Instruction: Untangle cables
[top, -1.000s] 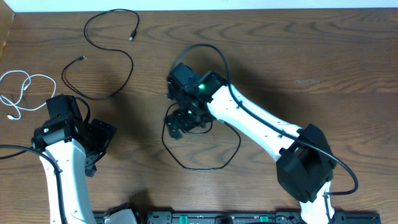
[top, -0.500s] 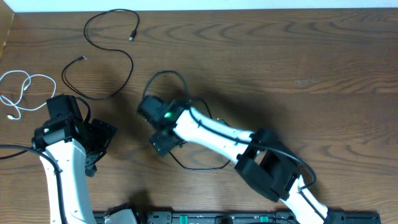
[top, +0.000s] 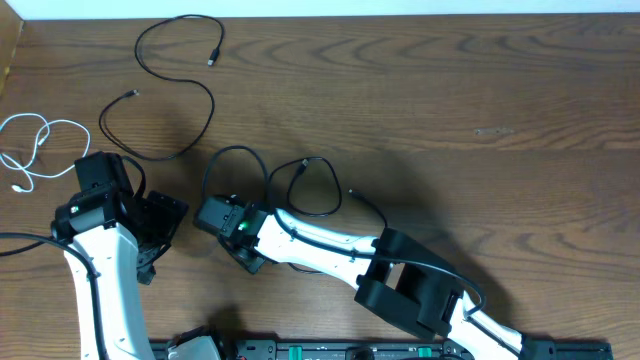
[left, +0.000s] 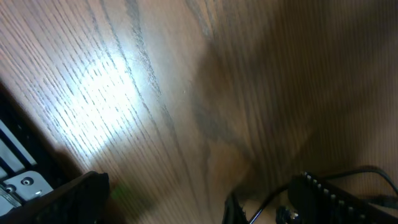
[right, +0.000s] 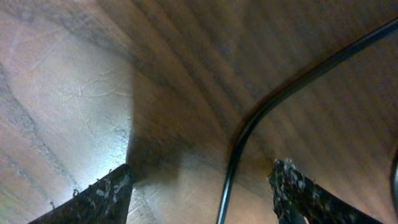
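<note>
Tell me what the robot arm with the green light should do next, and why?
Probably close the right arm's fingers. In the right wrist view they stand open, and the thin black cable lies on the brown wooden table right between them, so a squeeze should catch it.

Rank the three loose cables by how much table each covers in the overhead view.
1. Upper-left black cable and centre black cable: similar spread, and the right arm hides part of the centre one, so unranked.
2. White cable, clearly smallest.
</note>
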